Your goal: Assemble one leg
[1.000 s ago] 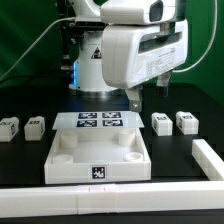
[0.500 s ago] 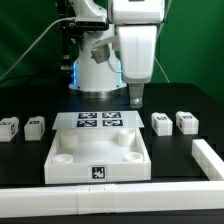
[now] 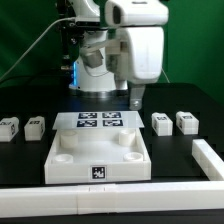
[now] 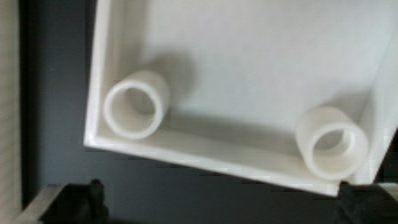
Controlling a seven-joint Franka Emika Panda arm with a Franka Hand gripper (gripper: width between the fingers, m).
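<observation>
Four small white tagged legs lie on the black table: two at the exterior view's left (image 3: 10, 127) (image 3: 34, 125) and two at its right (image 3: 161, 123) (image 3: 186, 121). My gripper (image 3: 135, 98) hangs above the right side of the large white tray-like piece (image 3: 98, 158), touching nothing. In the wrist view my gripper (image 4: 222, 205) is open and empty, with dark fingertips (image 4: 82, 198) far apart. The tray's corner with two round sockets (image 4: 134, 107) (image 4: 333, 145) fills that view. No leg shows there.
A long white rail (image 3: 110, 203) runs along the table's front edge and turns up the exterior view's right side (image 3: 210, 158). The robot base (image 3: 95, 75) stands behind the marker board.
The hand has turned about its vertical axis, from broadside to narrow, and shifted slightly. The fingertips stay at about the same spot. No part has moved.
</observation>
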